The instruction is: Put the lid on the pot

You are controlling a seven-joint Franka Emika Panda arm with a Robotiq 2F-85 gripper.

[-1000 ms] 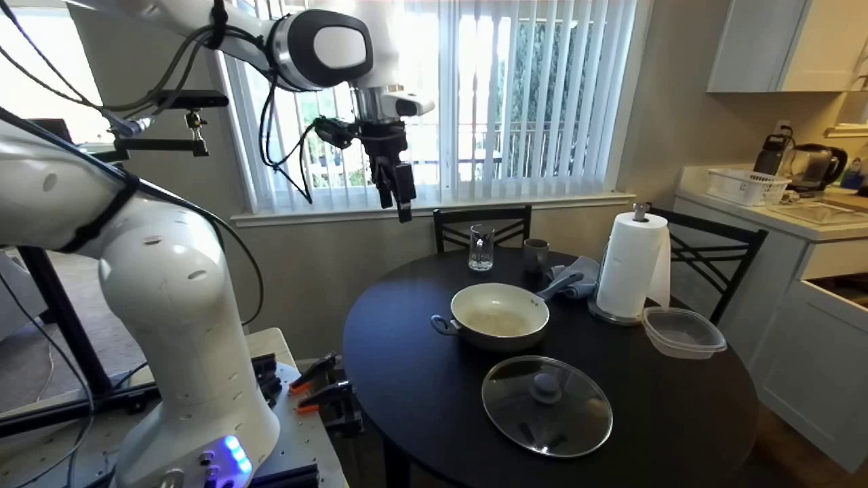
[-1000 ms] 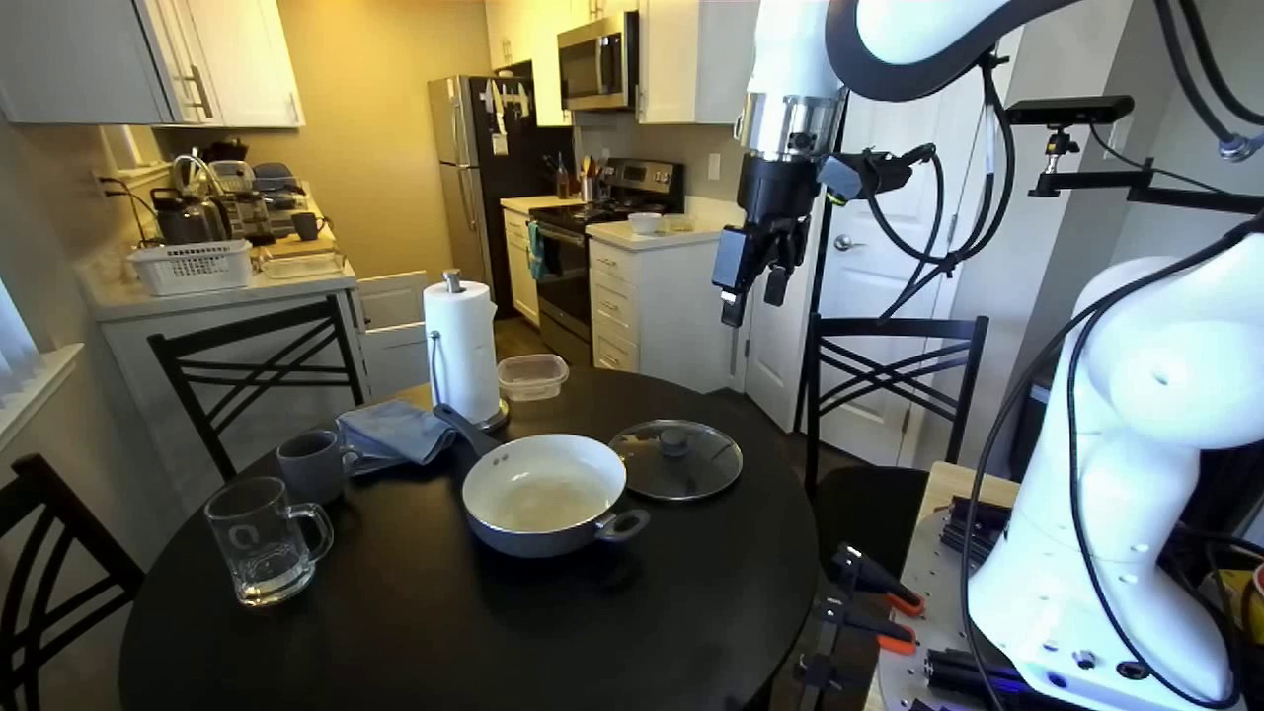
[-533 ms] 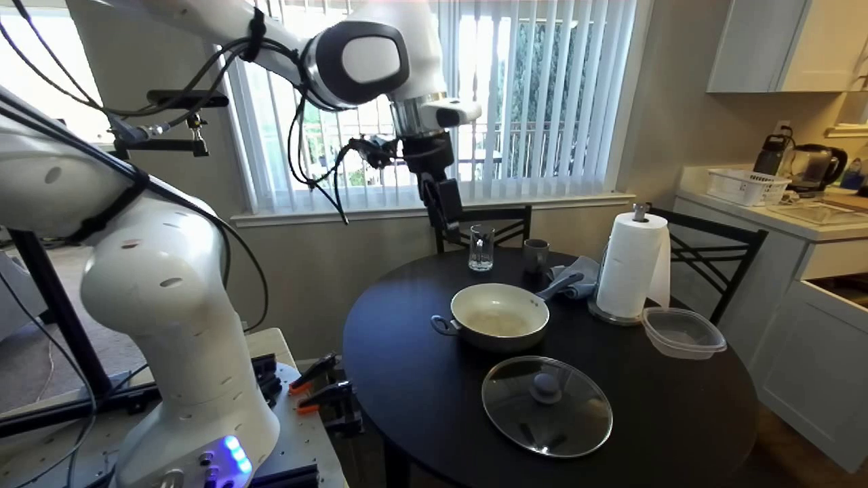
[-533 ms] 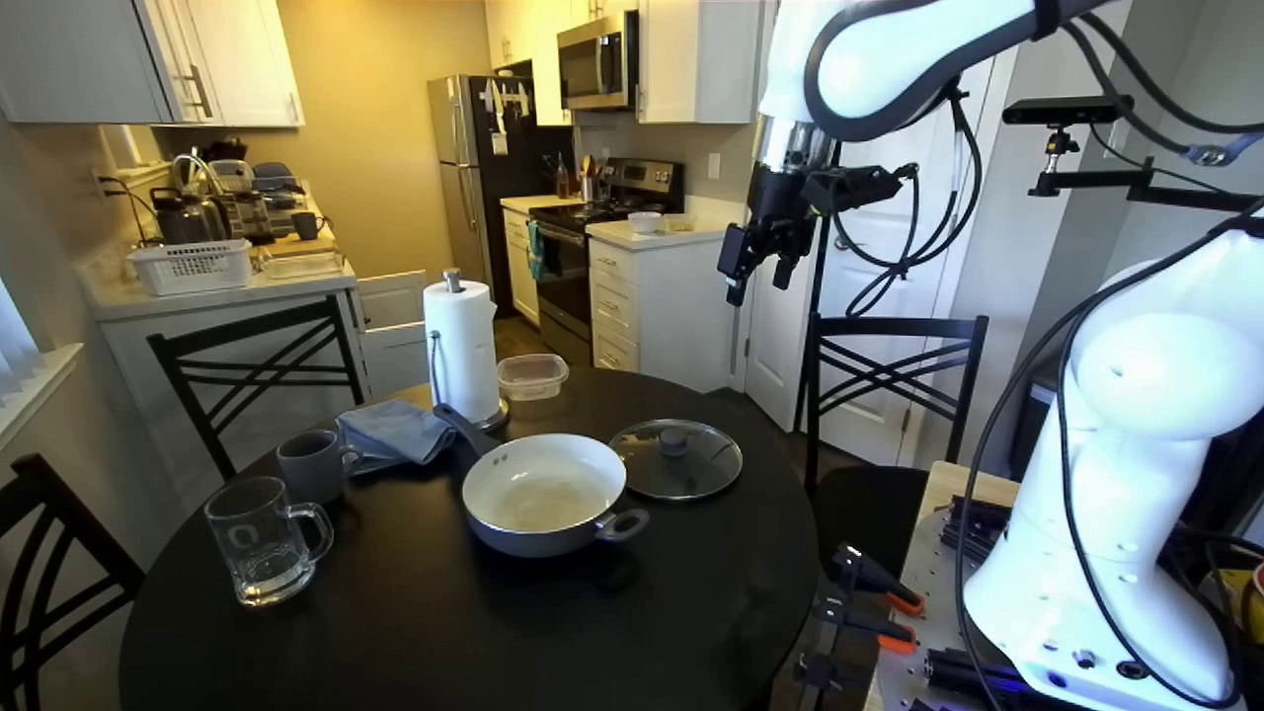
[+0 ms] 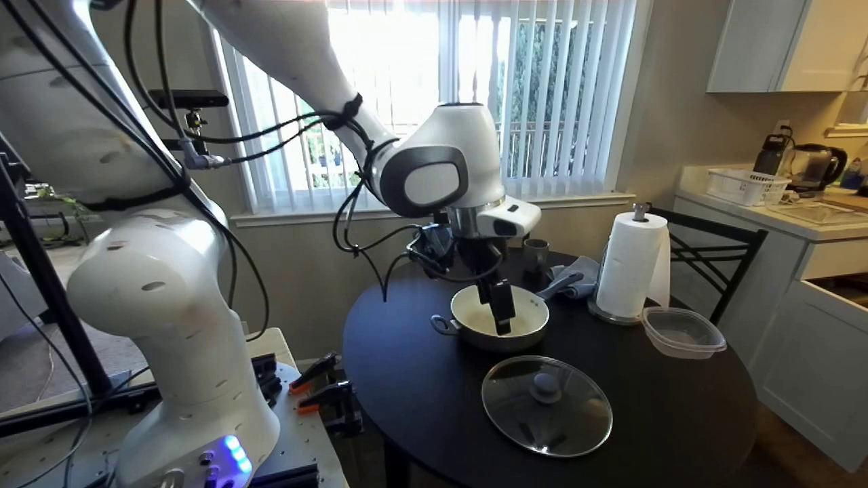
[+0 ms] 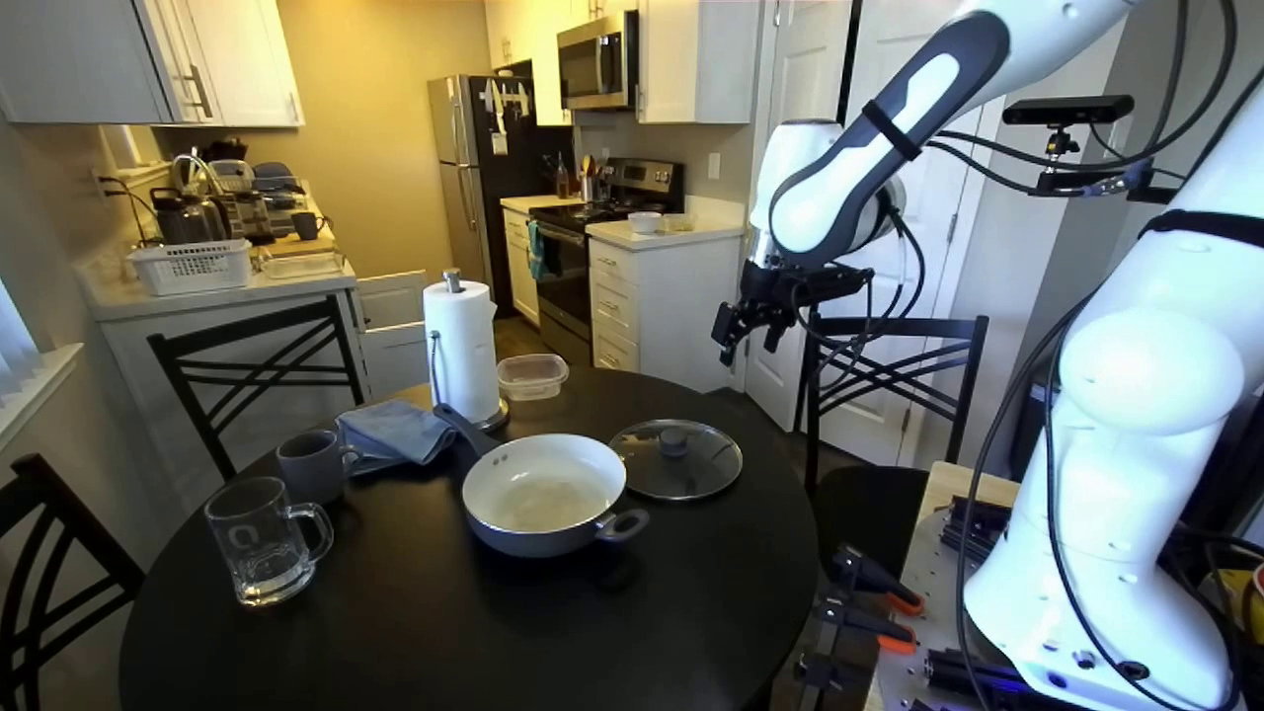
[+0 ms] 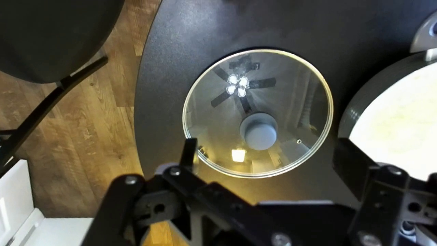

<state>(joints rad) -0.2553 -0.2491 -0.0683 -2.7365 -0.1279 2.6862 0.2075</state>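
In an exterior view: gripper (image 5: 500,324), pointing down, overlaps the pot (image 5: 483,341) from this angle; jaw gap can't be told here. Glass lid (image 5: 546,413) w/ gray knob (image 5: 545,388) lies flat on rnd dark tbl (image 5: 400,352) near pot. In an exterior view: gripper hangs in air, up & R of the lid, jaws apart; blue cloth (image 6: 395,433), gray mug (image 6: 314,468) & glass mug (image 6: 263,543) sit L of pot. Wrist view: jaws wide; lid btwn the fingertips (image 7: 188,152) in frame, pot just beside it at R edge.
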